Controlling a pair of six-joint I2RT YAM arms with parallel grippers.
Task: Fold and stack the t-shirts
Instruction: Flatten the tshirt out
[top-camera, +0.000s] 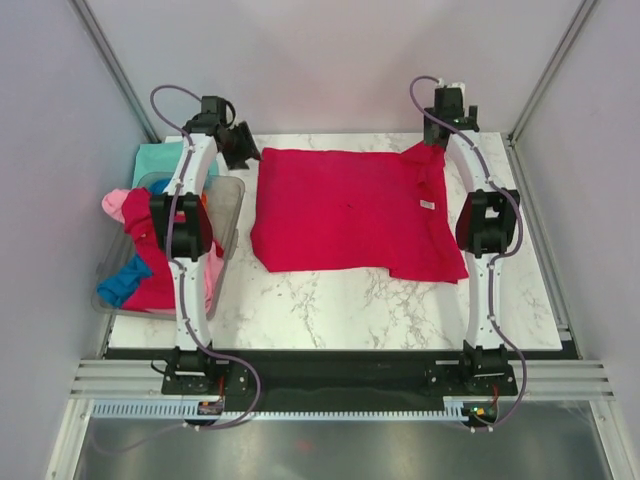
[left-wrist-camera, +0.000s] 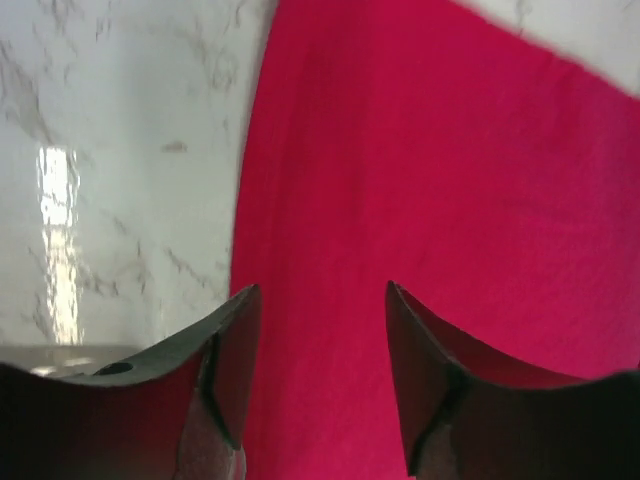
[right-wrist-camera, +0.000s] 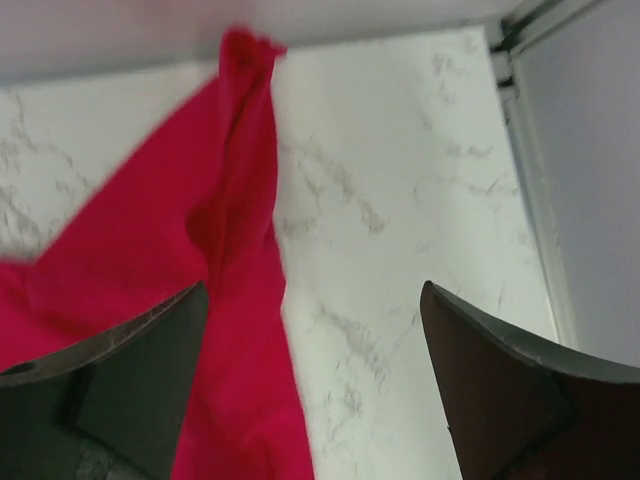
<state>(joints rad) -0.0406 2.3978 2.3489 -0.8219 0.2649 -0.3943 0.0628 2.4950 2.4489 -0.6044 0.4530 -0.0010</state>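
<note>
1. A large crimson-red cloth t-shirt (top-camera: 350, 210) lies spread flat across the middle of the white marbled surface (top-camera: 330, 310). Its right sleeve is bunched toward the far right corner.
2. The left hand (left-wrist-camera: 320, 290) hovers over the shirt's far left edge, fingers apart and nothing between them.
3. The right hand (right-wrist-camera: 315, 288) hangs by the bunched sleeve, fingers wide apart and empty.
4. At the left edge, a clear plastic bin (top-camera: 228, 205) holds a crumpled pink shirt (top-camera: 115, 203) and blue shirt (top-camera: 125, 283). A mint-teal shirt (top-camera: 160, 158) lies behind it.
</note>
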